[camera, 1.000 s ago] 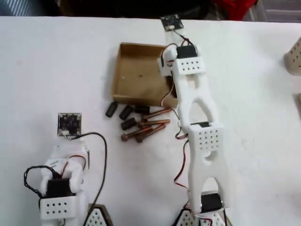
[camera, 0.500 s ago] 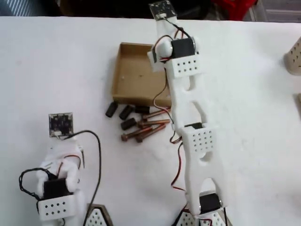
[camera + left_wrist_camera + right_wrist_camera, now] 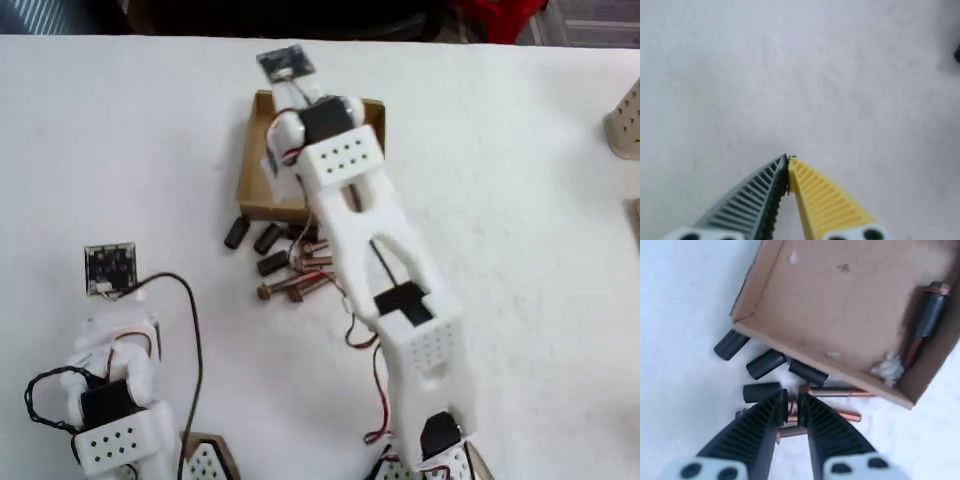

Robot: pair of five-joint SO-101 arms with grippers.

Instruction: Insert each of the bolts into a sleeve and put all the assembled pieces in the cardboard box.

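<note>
Nearest to the bases, the left arm is folded at the near left of the white table, well apart from the parts. The left gripper is clenched on nothing. Its grey finger and its yellow finger meet at the tips, above bare table surface.

Further out, the right arm stretches across the middle of the table toward the parts. The right gripper hangs over the loose copper bolts, and the end of one bolt shows right at its tip. I cannot tell if it is grasping this bolt or is released. The bolts lie in a small heap on the table, some touching each other, in front of the box.

Just behind them are four loose black sleeves. One lies among the bolts, and three lie in a row just beside the near wall of the cardboard box, outside of it.

Farthest is the box itself, open on top. Inside it, one assembled piece, a bolt sitting in a black sleeve, lies close to a side wall. A small white scrap lies beside its thin end, in the corner.
</note>
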